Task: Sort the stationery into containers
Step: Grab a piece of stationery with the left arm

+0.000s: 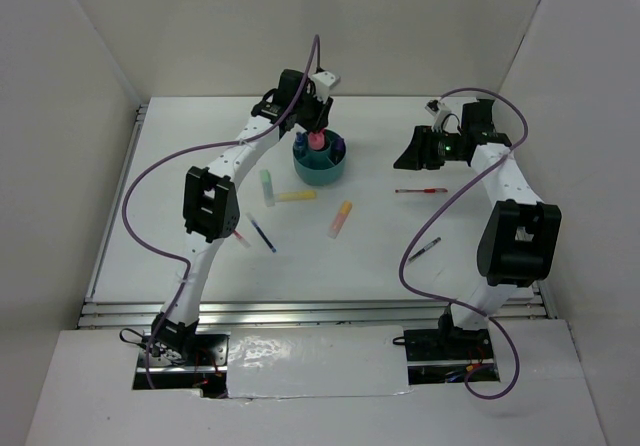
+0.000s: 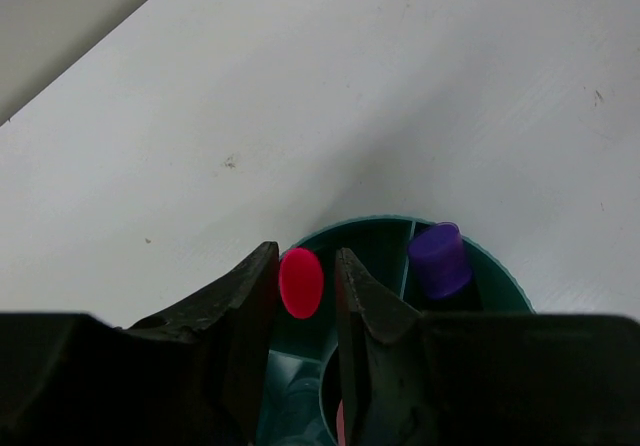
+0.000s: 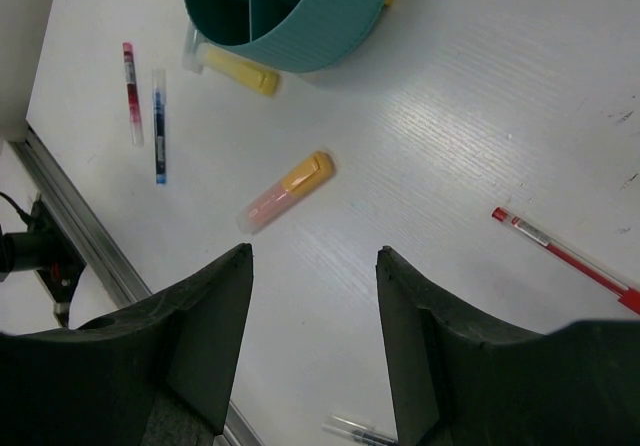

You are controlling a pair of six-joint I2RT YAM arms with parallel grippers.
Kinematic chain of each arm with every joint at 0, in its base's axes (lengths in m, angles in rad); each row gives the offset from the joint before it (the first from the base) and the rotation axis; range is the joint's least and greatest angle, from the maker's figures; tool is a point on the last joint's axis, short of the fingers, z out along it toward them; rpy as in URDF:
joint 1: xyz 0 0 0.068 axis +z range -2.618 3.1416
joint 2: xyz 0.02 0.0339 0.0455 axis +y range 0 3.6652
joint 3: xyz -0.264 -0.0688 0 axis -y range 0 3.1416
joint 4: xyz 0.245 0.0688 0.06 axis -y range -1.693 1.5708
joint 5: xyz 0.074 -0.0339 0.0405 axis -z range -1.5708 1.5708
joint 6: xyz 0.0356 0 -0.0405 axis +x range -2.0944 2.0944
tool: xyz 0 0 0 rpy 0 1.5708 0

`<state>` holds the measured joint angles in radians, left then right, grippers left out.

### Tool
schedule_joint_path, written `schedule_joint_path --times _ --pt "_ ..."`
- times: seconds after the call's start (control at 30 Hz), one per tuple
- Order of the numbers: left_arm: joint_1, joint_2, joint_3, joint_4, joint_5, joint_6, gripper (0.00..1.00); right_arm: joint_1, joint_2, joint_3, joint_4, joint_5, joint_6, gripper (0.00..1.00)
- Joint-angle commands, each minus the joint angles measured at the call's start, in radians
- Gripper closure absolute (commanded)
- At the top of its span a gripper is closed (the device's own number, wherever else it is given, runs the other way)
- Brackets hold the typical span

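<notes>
Two hands visible. Left hand (image 2: 305, 258): closing around pink marker (image 2: 301, 282) over teal organizer (image 1: 322, 173), purple cap (image 2: 439, 259) alongside in a compartment. Loose on worktop (image 1: 380, 261): green marker (image 1: 268, 187), yellow marker (image 1: 297, 196), orange marker (image 1: 340, 218), red pen (image 1: 420, 191). Right hand (image 3: 312, 254): partly open, holding nothing, right of organizer.

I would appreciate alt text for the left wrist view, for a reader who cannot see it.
The dark jaws of the left gripper closely flank the end of a pink marker above a round teal organizer; whether they grip it is unclear. A purple cap stands in a compartment to its right, with the white table beyond.
</notes>
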<state>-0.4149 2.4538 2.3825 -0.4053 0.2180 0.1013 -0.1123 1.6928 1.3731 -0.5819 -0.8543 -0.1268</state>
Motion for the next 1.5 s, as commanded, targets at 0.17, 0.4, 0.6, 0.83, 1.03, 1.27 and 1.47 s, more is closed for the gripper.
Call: schedule_joint_path --times 0.17,0.4,0.6,0.83,1.03,1.27,1.47 --pt "0.005 0.01 0.006 -0.096 -0.002 0.021 0.65 -0.01 0.005 0.047 -0.019 -0.026 0.007 0.41" --pt "0.005 -0.001 0.0 -0.093 0.0 0.021 0.82 -0.015 0.008 0.049 -0.022 -0.025 0.007 0.42" --pt "0.005 -0.039 -0.006 -0.044 -0.006 0.008 1.0 -0.017 0.004 0.049 -0.021 -0.029 0.01 0.42" --pt "0.004 -0.11 0.0 0.013 -0.028 0.02 1.0 -0.017 -0.007 0.046 -0.022 -0.035 0.012 0.43" --pt "0.004 -0.182 -0.037 0.072 0.017 -0.027 1.0 -0.017 -0.015 0.044 -0.021 -0.046 0.019 0.43" --pt "0.001 -0.251 -0.029 0.115 0.063 -0.092 1.0 -0.016 -0.03 0.043 -0.024 -0.048 0.018 0.43" --pt "-0.028 -0.326 -0.061 0.088 0.107 -0.126 1.0 -0.015 -0.036 0.032 -0.019 -0.052 0.026 0.43"
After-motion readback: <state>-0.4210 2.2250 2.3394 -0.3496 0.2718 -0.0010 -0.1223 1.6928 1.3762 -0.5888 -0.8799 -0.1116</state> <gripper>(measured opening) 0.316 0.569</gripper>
